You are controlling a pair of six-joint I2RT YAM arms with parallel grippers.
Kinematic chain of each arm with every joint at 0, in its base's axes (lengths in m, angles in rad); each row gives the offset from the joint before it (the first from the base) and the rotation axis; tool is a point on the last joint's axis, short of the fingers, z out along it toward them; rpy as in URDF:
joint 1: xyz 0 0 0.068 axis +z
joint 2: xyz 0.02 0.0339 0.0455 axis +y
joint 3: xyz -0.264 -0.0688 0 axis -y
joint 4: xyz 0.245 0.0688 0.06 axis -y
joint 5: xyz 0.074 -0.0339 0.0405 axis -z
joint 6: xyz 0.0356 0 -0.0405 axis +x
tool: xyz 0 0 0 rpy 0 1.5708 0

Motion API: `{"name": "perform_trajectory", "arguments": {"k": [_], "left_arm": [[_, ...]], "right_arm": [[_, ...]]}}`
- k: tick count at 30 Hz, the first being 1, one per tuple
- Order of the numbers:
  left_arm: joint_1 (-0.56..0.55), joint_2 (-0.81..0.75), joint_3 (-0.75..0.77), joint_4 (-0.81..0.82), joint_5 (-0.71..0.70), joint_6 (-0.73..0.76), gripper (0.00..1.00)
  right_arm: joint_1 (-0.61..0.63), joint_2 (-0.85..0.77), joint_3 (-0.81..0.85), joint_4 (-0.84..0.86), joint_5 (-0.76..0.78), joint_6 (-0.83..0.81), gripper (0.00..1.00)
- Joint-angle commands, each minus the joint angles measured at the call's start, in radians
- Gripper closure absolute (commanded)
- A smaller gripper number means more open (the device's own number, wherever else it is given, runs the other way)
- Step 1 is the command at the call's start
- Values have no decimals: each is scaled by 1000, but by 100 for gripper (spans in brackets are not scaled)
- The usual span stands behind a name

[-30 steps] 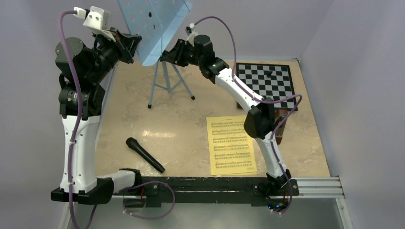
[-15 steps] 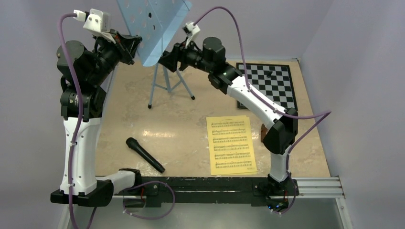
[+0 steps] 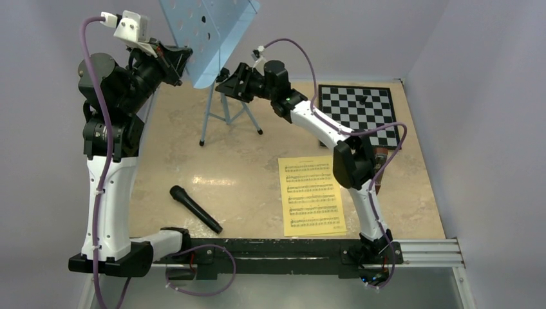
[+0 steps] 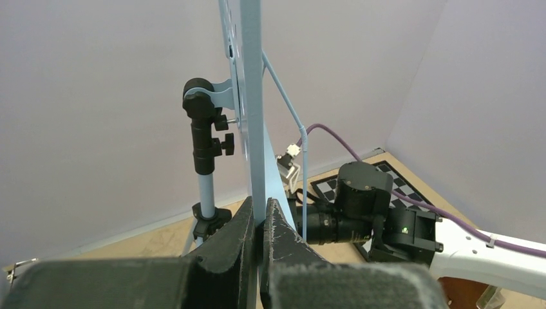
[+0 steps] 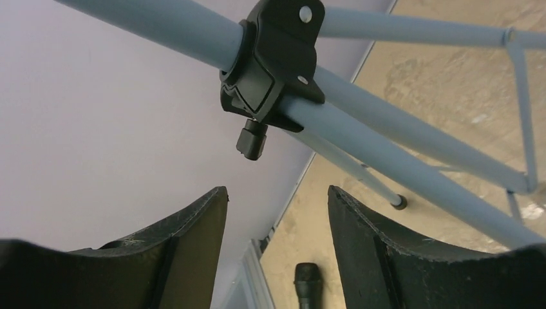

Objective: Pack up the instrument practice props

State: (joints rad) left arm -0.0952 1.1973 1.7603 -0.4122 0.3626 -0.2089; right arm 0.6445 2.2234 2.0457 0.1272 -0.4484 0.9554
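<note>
The light-blue music stand stands at the back on its tripod legs (image 3: 222, 116), with its perforated tray (image 3: 206, 29) tilted up. My left gripper (image 3: 186, 62) (image 4: 259, 215) is shut on the tray's lower edge (image 4: 252, 129). My right gripper (image 3: 223, 82) (image 5: 278, 193) is open just short of the black clamp (image 5: 273, 58) on the stand's pole (image 5: 386, 151), touching nothing. A yellow sheet-music page (image 3: 311, 196) lies flat near the front right. The brown metronome (image 3: 382, 172) is mostly hidden behind my right arm's elbow.
A black microphone (image 3: 195, 208) (image 5: 308, 283) lies on the table near the front left. A black-and-white chessboard (image 3: 360, 109) lies at the back right with a dark piece on it. Walls close in the table at the back and on both sides.
My right gripper's jaws have opened wide, and it has dropped slightly, from the tray's lower corner to the pole clamp. The left gripper has kept its grip on the tray.
</note>
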Motion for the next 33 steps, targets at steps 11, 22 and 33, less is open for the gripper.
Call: {"name": "perform_trajectory", "arguments": {"k": [11,22,33], "left_arm": [[-8,42,8,-105,-4,36,100],[-8,46,11,-101,-1,36,100],[-8,35,2,-106,16,23,100]], "right_arm": [[29,35,218,-49,106,114,51],[31,-11,151,-93,66,152,52],[33,40,233,-203,190,134,49]]}}
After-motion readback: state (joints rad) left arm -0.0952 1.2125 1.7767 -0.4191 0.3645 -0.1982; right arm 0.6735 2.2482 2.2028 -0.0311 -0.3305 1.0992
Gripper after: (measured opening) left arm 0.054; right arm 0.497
